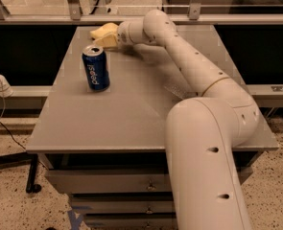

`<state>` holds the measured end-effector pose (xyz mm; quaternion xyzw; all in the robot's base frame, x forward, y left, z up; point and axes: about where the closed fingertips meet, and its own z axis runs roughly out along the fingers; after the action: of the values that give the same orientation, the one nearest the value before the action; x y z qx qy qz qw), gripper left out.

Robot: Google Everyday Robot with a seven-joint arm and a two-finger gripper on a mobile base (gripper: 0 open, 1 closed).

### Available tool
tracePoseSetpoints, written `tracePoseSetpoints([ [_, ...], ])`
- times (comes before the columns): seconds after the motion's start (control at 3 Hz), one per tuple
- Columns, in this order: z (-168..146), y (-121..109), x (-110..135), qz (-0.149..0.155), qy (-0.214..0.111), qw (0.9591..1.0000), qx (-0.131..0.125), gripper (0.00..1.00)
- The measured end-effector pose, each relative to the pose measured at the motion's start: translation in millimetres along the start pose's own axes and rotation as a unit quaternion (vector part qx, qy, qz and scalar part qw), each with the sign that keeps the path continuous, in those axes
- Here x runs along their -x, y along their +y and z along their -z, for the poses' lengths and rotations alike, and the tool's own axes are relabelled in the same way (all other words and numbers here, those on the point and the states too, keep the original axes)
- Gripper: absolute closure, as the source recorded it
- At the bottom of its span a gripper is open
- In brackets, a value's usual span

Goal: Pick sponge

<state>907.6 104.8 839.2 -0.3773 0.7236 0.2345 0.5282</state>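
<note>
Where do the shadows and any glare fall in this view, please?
Camera view: warm, even light; the soft shadow of the white arm lies on the grey table beside the hand, at the far edge by the pale yellow foam sponge; faint sheen on the blue soda can; no glare hides the sponge.

Grey table, drawers below, speckled floor.

One cam, prob. head-high behind arm, looks down on table; tool at far edge.
</note>
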Motion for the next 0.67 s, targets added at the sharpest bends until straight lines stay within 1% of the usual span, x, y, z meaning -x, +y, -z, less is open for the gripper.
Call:
tracePoseSetpoints([
  [0.33, -5.5, 0.2, 1.0, -0.012, -0.009, 0.9999, 0.002, 0.40],
  [0.67, -5.3, 0.8, 3.4, -0.015, -0.014, 0.9998, 0.002, 0.62],
])
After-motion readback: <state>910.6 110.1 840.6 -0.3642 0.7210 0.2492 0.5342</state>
